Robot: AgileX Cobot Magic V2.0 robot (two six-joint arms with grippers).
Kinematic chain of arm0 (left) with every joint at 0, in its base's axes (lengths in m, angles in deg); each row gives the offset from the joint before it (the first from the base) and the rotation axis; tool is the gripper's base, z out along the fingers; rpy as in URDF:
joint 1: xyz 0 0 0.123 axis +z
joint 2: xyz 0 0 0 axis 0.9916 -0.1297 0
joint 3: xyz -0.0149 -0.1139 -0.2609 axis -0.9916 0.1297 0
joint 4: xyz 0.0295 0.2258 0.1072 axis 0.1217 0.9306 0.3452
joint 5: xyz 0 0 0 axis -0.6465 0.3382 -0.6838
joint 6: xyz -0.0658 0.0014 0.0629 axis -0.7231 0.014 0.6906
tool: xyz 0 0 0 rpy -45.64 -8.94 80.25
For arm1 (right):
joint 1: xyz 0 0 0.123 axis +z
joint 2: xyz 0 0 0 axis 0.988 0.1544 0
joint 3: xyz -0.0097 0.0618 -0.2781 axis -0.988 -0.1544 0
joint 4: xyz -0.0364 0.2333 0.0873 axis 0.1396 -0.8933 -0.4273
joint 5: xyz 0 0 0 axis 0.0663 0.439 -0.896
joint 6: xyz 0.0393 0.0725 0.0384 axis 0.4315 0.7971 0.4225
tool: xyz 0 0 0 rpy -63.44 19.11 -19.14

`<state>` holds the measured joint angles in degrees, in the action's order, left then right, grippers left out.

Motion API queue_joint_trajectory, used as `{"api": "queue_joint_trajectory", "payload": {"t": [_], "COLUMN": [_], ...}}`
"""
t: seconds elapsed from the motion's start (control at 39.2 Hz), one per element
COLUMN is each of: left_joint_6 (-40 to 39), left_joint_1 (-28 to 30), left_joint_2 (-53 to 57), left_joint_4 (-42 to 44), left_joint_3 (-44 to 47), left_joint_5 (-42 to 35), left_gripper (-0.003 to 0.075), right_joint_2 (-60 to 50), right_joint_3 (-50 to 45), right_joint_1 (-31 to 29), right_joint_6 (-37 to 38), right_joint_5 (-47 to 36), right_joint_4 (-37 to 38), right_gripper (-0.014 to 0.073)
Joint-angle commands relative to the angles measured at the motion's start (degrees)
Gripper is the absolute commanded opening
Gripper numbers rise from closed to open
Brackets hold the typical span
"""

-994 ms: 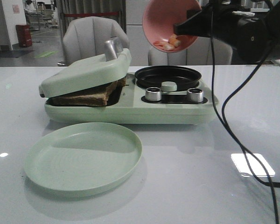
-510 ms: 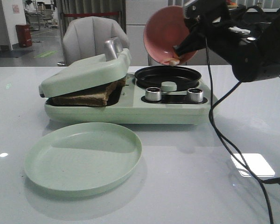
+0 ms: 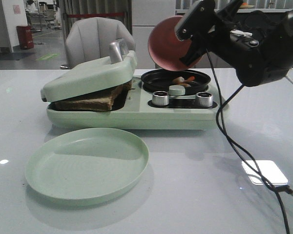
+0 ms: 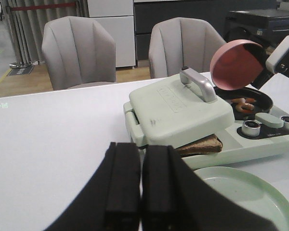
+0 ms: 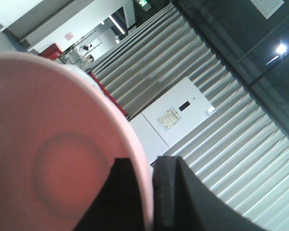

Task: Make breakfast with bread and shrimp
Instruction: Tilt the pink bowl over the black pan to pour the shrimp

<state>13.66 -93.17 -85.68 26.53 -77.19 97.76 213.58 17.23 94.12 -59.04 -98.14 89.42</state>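
Observation:
My right gripper [image 3: 188, 41] is shut on the rim of a pink bowl [image 3: 167, 44], tipped on its side above the black round pan [image 3: 158, 78] of the green breakfast maker [image 3: 136, 114]. The bowl [image 5: 53, 163] looks empty. The shrimp [image 3: 182, 80] lie in the pan, also seen in the left wrist view [image 4: 242, 102]. The bread [image 3: 88, 101] sits in the sandwich press under its nearly closed lid [image 3: 88, 78]; a corner shows in the left wrist view [image 4: 202, 144]. My left gripper [image 4: 140, 192] is shut and empty, well above the table, left of the machine.
A pale green plate [image 3: 87, 163] lies empty on the white table in front of the machine. The lid has a metal handle [image 3: 118, 50]. Two metal knobs [image 3: 160, 98] sit at the machine's front. My right arm's cable [image 3: 234, 141] trails over the table. Chairs stand behind.
My right gripper has tipped the pink bowl further over and lowered it. The shrimp have left the bowl and now lie in the black pan.

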Motion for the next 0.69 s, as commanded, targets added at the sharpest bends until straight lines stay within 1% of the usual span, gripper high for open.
{"api": "queue_joint_trajectory", "payload": {"t": [0.0, 0.1, 0.15, 0.2, 0.25, 0.28, 0.33, 0.38, 0.43, 0.48, 0.66], "left_joint_6": [-0.7, -0.7, -0.7, -0.7, -0.7, -0.7, -0.7, -0.7, -0.7, -0.7, -0.7], "left_joint_1": [-0.4, -0.4, -0.4, -0.4, -0.4, -0.4, -0.4, -0.4, -0.4, -0.4, -0.4], "left_joint_2": [-0.6, -0.6, -0.6, -0.6, -0.6, -0.6, -0.6, -0.6, -0.6, -0.6, -0.6], "left_joint_4": [-0.9, -0.9, -0.9, -0.9, -0.9, -0.9, -0.9, -0.9, -0.9, -0.9, -0.9], "left_joint_3": [-1.6, -1.6, -1.6, -1.6, -1.6, -1.6, -1.6, -1.6, -1.6, -1.6, -1.6], "left_joint_5": [-4.7, -4.7, -4.7, -4.7, -4.7, -4.7, -4.7, -4.7, -4.7, -4.7, -4.7], "left_gripper": [0.0120, 0.0120, 0.0120, 0.0120, 0.0120, 0.0120, 0.0120, 0.0120, 0.0120, 0.0120, 0.0120], "right_joint_2": [-3.8, -4.3, -4.8, -5.6, -6.6, -7.1, -8.4, -10.0, -11.9, -14.0, -20.8], "right_joint_3": [2.8, 2.8, 2.8, 2.8, 2.8, 2.8, 2.7, 2.7, 2.7, 2.7, 2.7], "right_joint_1": [-0.1, -0.1, -0.1, -0.1, -0.1, -0.1, -0.1, -0.1, -0.2, -0.4, -0.4], "right_joint_6": [1.5, 5.2, 8.7, 13.9, 21.3, 23.2, 30.7, 36.2, 39.9, 42.1, 42.6], "right_joint_5": [-8.6, -8.4, -8.4, -8.3, -8.1, -7.8, -6.1, -2.3, 3.5, 11.2, 33.3], "right_joint_4": [0.3, -0.1, -1.2, -3.1, -6.5, -7.5, -11.5, -14.5, -16.0, -16.2, -16.7], "right_gripper": [0.0133, 0.0133, 0.0133, 0.0133, 0.0133, 0.0133, 0.0133, 0.0133, 0.0133, 0.0133, 0.0133]}}
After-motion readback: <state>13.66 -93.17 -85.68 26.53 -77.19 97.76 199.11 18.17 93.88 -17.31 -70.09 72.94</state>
